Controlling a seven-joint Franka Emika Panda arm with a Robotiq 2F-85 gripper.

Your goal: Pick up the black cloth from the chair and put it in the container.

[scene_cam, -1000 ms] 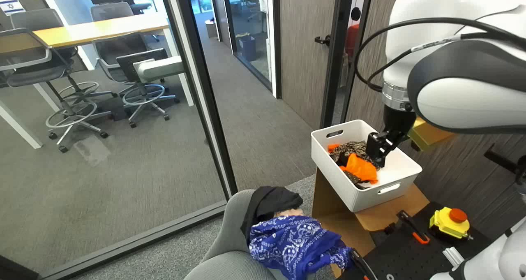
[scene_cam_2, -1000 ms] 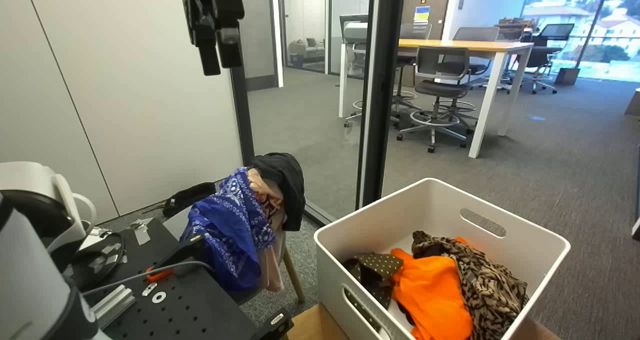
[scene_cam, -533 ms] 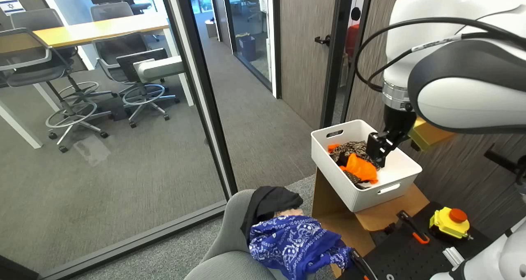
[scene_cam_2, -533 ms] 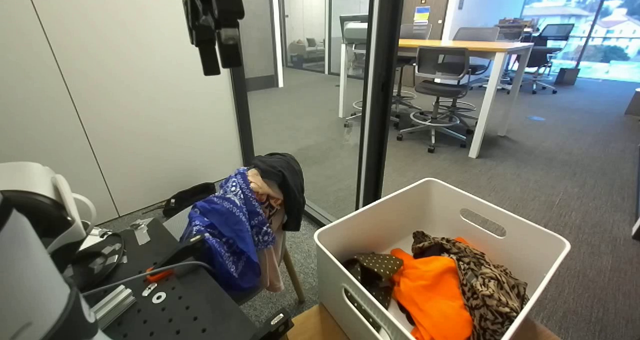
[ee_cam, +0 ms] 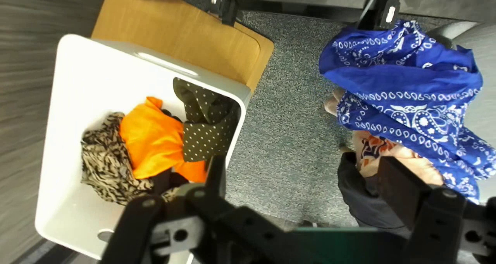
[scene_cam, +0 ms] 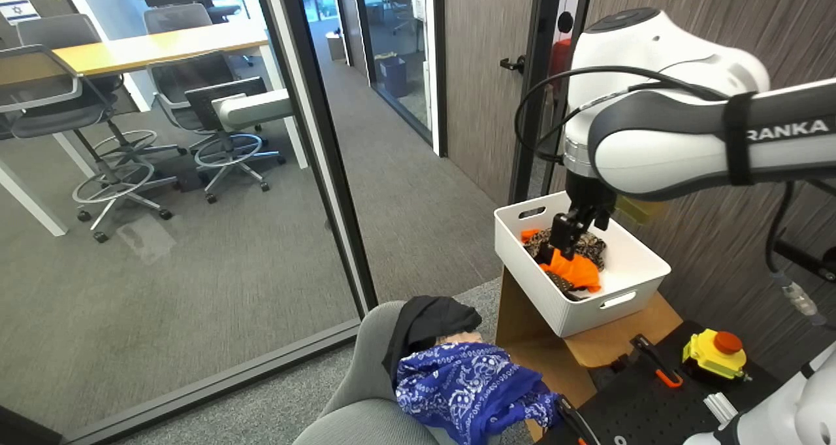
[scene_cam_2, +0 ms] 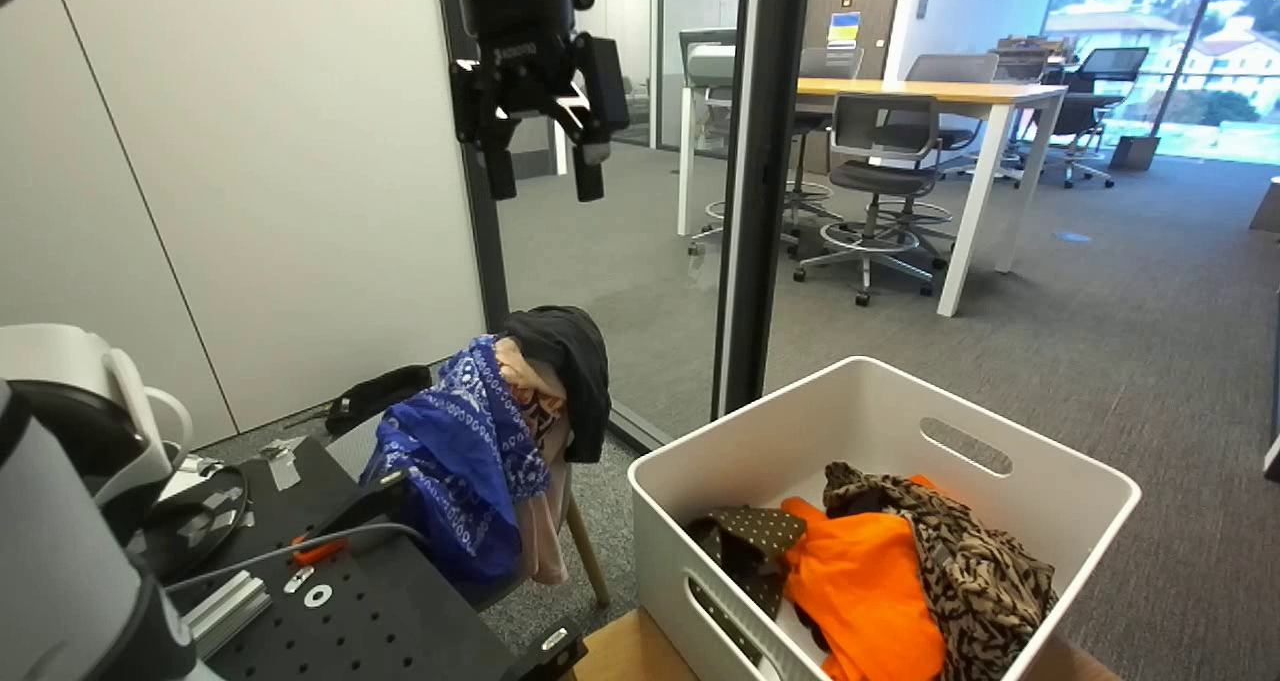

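The black cloth (scene_cam: 436,319) hangs over the backrest of the grey chair (scene_cam: 373,350). It also shows in an exterior view (scene_cam_2: 572,356) and at the lower right of the wrist view (ee_cam: 366,202), partly behind a finger. The container is a white bin (scene_cam: 537,293), also in an exterior view (scene_cam_2: 745,471) and at the left of the wrist view (ee_cam: 73,85). My gripper (scene_cam_2: 546,183) is open and empty, high above the chair and bin. In the wrist view its fingers (ee_cam: 303,167) spread over the floor between bin and chair.
A blue bandana (scene_cam: 473,386) and a peach printed cloth (ee_cam: 410,161) lie against the black cloth on the chair. The bin holds orange (scene_cam_2: 865,586), leopard (scene_cam_2: 985,571) and dotted (scene_cam_2: 755,536) cloths. A glass wall frame (scene_cam: 323,138) stands behind. A black pegboard table (scene_cam_2: 380,611) is near.
Between half a second ago and now, my arm has moved away from the wood wall, toward the chair side. The gripper now shows fully, with open fingers. The cloths and bin have not moved.
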